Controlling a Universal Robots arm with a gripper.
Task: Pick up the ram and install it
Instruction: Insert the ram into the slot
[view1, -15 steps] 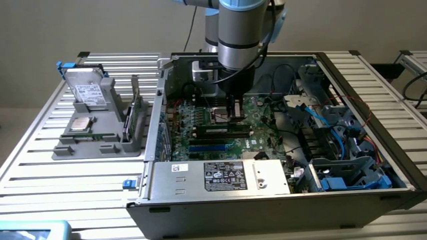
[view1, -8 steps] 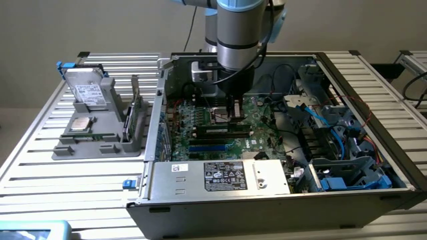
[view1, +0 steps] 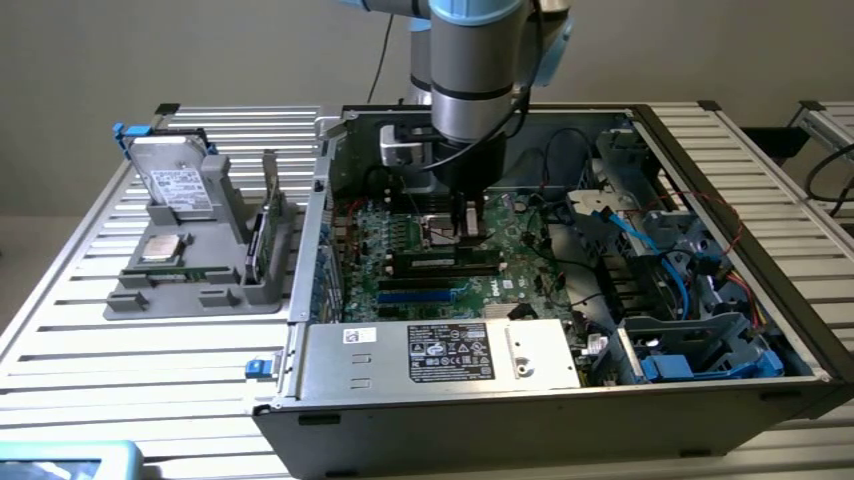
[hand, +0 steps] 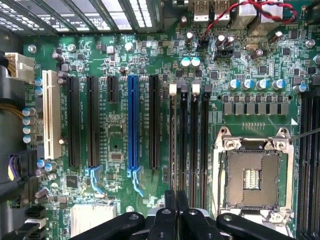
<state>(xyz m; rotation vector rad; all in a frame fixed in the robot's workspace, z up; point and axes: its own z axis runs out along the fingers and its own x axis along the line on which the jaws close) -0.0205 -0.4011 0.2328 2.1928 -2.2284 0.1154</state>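
**Exterior view.** An open computer case (view1: 534, 430) lay on a slatted table (view1: 80, 380). The robot arm (view1: 467, 70) reached straight down into it. The gripper (view1: 465, 225) stood low over the motherboard (view1: 521, 215), toward the back of the case. A silver power supply (view1: 447, 350) ran along the near wall. On the exterior view's left, well apart from the gripper, a grey tray (view1: 200, 297) carried a hard drive (view1: 174, 185), a processor chip (view1: 160, 248) and a green expansion card (view1: 267, 240) standing on edge.

**Wrist view.** The gripper's fingers (hand: 170, 205) were drawn together, directly above a bank of four parallel memory slots (hand: 194, 140). A processor socket (hand: 250, 175) lay beside these slots. On their other side were black expansion slots, a blue slot (hand: 132, 125) and a white slot (hand: 50, 115). Whether the ram was pinched edge-on between the fingers or sat in the slot beneath them could not be told.
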